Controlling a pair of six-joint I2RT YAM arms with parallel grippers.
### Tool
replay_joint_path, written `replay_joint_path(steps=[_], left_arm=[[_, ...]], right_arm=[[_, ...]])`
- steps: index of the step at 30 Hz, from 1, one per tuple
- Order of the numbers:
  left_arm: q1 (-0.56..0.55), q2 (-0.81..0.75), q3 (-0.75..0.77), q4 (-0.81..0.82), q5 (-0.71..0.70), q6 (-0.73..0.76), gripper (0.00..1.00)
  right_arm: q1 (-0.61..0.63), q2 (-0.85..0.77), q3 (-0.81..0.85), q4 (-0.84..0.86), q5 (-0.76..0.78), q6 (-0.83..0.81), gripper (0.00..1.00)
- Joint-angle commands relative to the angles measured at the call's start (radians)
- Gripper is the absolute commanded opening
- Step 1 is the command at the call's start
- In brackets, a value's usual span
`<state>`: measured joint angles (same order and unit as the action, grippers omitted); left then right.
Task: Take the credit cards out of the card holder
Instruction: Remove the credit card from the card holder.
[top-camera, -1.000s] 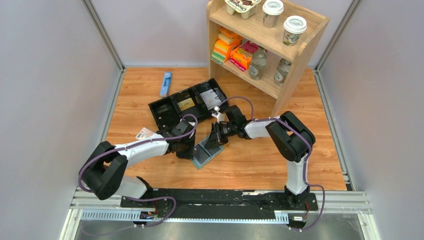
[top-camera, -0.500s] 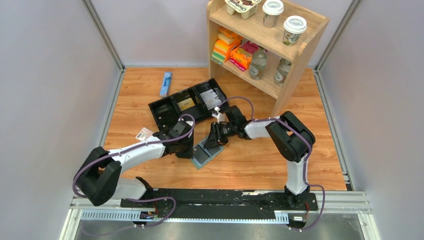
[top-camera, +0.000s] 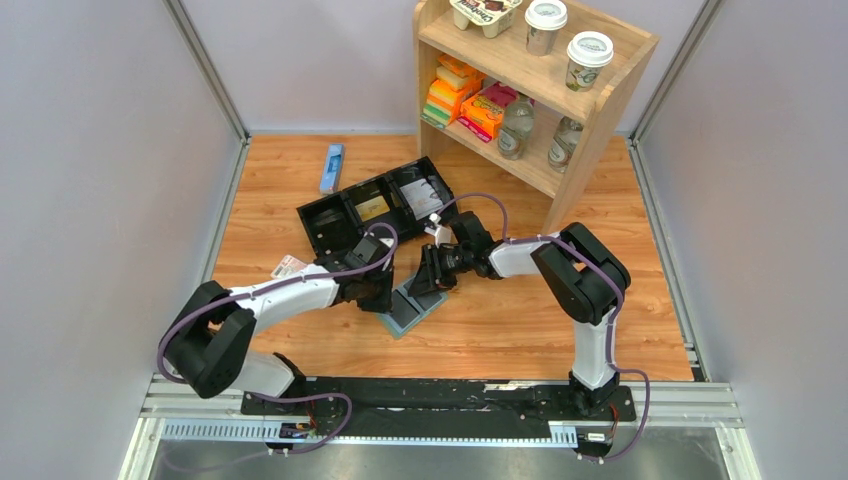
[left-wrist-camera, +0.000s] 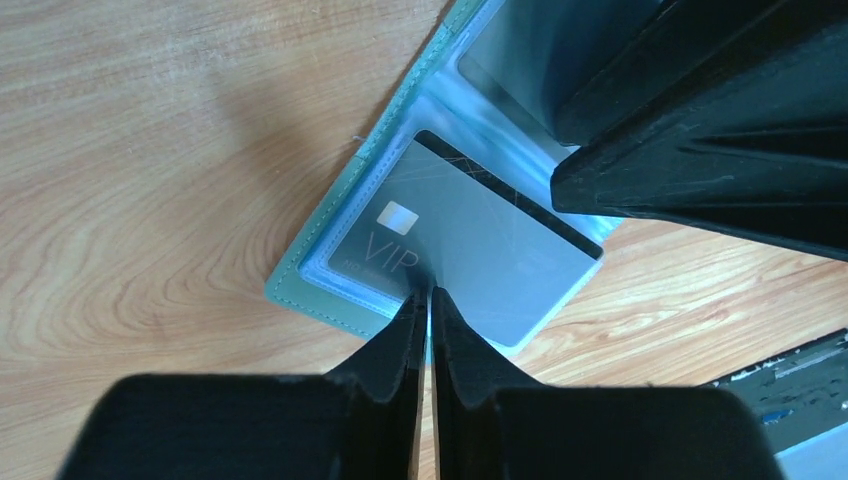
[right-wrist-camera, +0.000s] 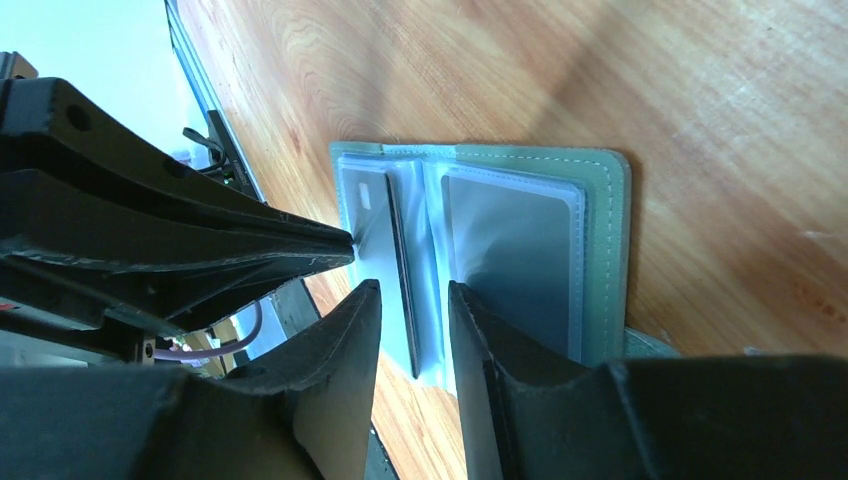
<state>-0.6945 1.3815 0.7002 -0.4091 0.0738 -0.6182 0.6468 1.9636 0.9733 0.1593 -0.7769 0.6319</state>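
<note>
At desk (top-camera: 520, 330) centre, between the arms: card holder (top-camera: 412, 312), lying open and flat. Left claw (left-wrist-camera: 428, 296) shut and empty over a grey card (left-wrist-camera: 470, 250) in the holder's pocket. Right claw (right-wrist-camera: 412, 292) slightly parted, tips over the holder's fold.

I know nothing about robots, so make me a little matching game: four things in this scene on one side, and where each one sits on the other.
Things:
1. VIP card
2. card holder
3. black tray
4. paper cups

Places:
A. on top of the wooden shelf
B. lying open on the table
C. in the card holder's pocket
D. on the table beyond both grippers, farther from the arm bases

Pairs: 1-C, 2-B, 3-D, 4-A
</note>
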Motion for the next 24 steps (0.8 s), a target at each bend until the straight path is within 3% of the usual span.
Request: replay_joint_path(steps=[1,13,17,24], left_arm=[[-0.003,0.031,0.019,0.009,0.009,0.023,0.11],[-0.003,0.114,0.032,0.069,0.029,0.035,0.11],[-0.003,0.071,0.039,0.023,0.009,0.037,0.11],[-0.003,-0.056,0.042,-0.085,-0.057,0.044,0.21]], right_arm=[[0.004,-0.014,-0.004,-0.012,0.031,-0.021,0.38],[0.017,0.001,0.013,-0.023,0.016,-0.024,0.33],[0.019,0.003,0.019,-0.032,0.022,-0.029,0.33],[0.02,0.006,0.022,-0.032,0.021,-0.031,0.33]])
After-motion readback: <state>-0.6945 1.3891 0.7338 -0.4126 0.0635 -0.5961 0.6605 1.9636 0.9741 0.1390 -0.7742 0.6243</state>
